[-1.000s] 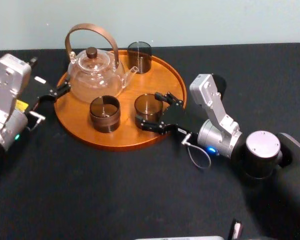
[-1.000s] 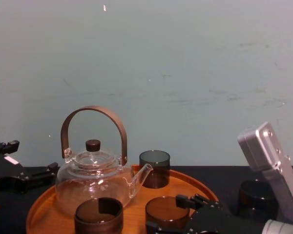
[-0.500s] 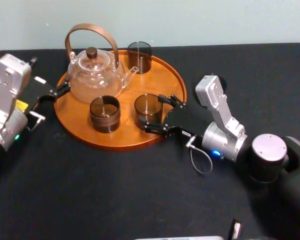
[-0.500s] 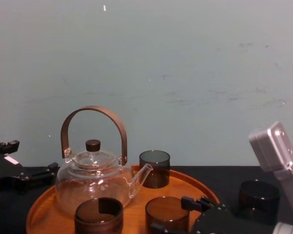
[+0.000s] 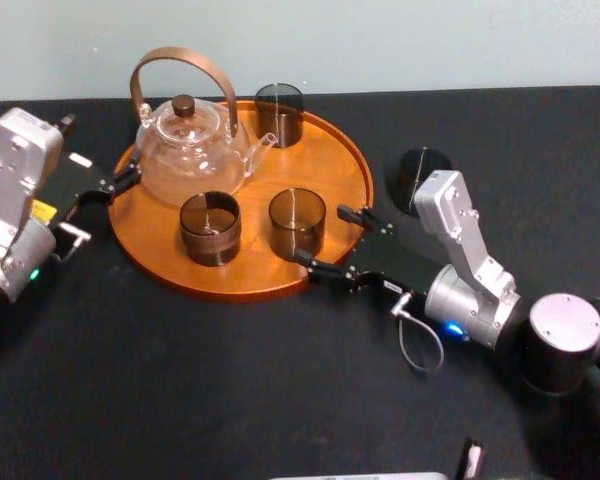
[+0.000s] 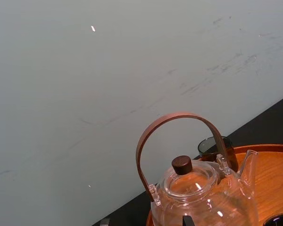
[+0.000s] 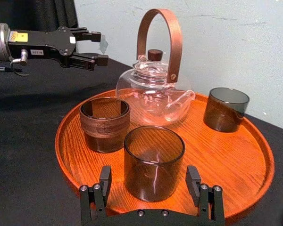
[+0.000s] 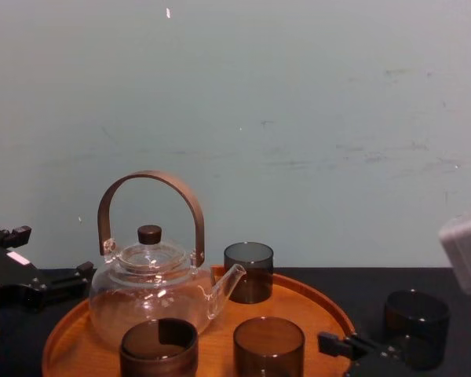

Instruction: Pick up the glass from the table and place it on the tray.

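As its wrist view shows, right claw (image 7: 149, 172) gapes near glass (image 7: 154, 157).

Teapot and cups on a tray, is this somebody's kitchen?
Probably not: more likely a robot test room. The tray with its teapot sits on a black table before a bare wall, with the left gripper open at the tray's left edge and the right gripper open at its right edge.

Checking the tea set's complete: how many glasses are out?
4. On the tray: back glass, front-left glass, and front-right glass facing the open right gripper. The fourth glass stands on the table, right of the tray. Left gripper sits left of the tray.
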`<state>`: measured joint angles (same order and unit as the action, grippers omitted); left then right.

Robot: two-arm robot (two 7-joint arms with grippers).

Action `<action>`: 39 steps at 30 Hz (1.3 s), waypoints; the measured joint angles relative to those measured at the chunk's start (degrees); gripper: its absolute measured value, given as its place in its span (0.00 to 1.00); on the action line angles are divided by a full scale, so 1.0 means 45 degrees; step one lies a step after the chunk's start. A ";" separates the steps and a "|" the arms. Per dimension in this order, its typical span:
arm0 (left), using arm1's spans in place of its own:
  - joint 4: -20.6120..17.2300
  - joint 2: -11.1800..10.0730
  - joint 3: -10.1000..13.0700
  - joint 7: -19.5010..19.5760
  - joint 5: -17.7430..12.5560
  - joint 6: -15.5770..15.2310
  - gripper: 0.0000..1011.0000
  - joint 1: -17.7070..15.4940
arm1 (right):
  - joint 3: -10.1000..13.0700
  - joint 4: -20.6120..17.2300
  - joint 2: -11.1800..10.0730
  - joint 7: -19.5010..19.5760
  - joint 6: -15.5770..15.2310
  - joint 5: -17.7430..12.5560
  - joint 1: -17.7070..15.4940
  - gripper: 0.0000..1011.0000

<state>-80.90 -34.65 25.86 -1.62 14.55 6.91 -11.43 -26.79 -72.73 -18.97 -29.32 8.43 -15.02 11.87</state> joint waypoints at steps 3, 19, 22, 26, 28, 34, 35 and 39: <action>0.0000 0.0000 0.0000 0.0000 0.0000 0.0000 0.99 0.0000 | 0.0088 -0.0323 -0.0131 0.0156 -0.0052 0.0018 -0.0273 0.99; 0.0000 0.0000 0.0000 0.0000 0.0001 0.0001 0.99 0.0000 | 0.1514 -0.2084 -0.0934 0.1180 -0.0092 -0.0280 -0.2302 0.99; 0.0000 0.0000 0.0000 0.0000 0.0000 0.0000 0.99 0.0000 | 0.1660 -0.2152 -0.0958 0.1245 -0.0088 -0.0312 -0.2444 0.99; 0.0000 0.0000 0.0000 0.0000 0.0000 0.0001 0.99 0.0000 | 0.1967 -0.2198 -0.0964 0.1406 -0.0116 -0.0336 -0.2655 0.99; 0.0000 0.0000 0.0001 0.0000 0.0001 0.0001 0.99 0.0000 | 0.2080 -0.2201 -0.0961 0.1486 -0.0138 -0.0339 -0.2702 0.99; 0.0000 0.0000 0.0000 0.0000 0.0000 0.0000 0.99 0.0000 | 0.2554 -0.1991 -0.0920 0.1718 -0.0272 -0.0366 -0.2680 0.99; 0.0000 0.0000 0.0000 0.0000 0.0001 0.0000 0.99 0.0000 | 0.2610 -0.1949 -0.0909 0.1740 -0.0291 -0.0376 -0.2658 0.99; 0.0000 0.0000 0.0000 0.0000 0.0000 0.0000 0.99 0.0001 | 0.2843 -0.1715 -0.0824 0.1767 -0.0376 -0.0443 -0.2518 0.99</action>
<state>-80.90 -34.64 25.86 -1.62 14.55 6.91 -11.43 -13.99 -80.44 -22.68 -21.37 6.74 -17.01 0.54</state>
